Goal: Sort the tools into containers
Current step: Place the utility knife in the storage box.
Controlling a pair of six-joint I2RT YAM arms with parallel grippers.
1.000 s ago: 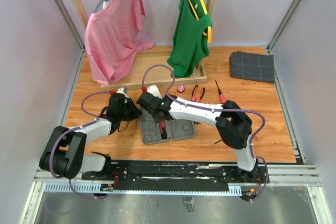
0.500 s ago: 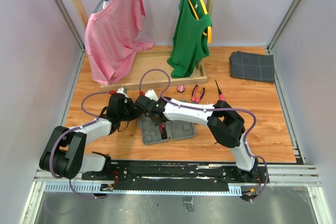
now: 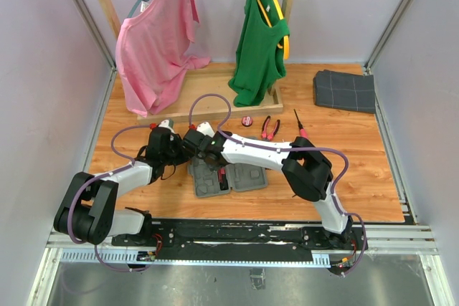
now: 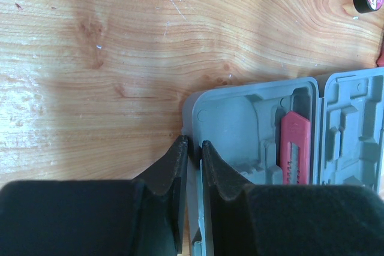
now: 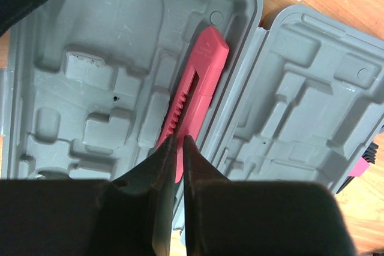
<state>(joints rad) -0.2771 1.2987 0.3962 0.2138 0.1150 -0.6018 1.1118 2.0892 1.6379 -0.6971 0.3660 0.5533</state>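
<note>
The desk (image 3: 358, 184) carries the tool case (image 3: 247, 177), lying open. Left jaws pinch the case's left rim, judged to steady it. Right jaws hang above the case's hinge side, drawn almost together over the pink knife (image 5: 201, 70) seated in its recess; a grip on it is unconfirmed. Only the overhead view shows the pliers (image 3: 270, 127) and screwdriver (image 3: 300, 128) beyond the case, unsorted. Only the wrist views show the rim pinch.

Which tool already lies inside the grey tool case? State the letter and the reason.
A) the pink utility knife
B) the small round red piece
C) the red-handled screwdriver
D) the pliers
A: the pink utility knife sits in a recess of the grey tool case beside the hinge, while the pliers, screwdriver and round red piece lie out on the wooden table.
</note>
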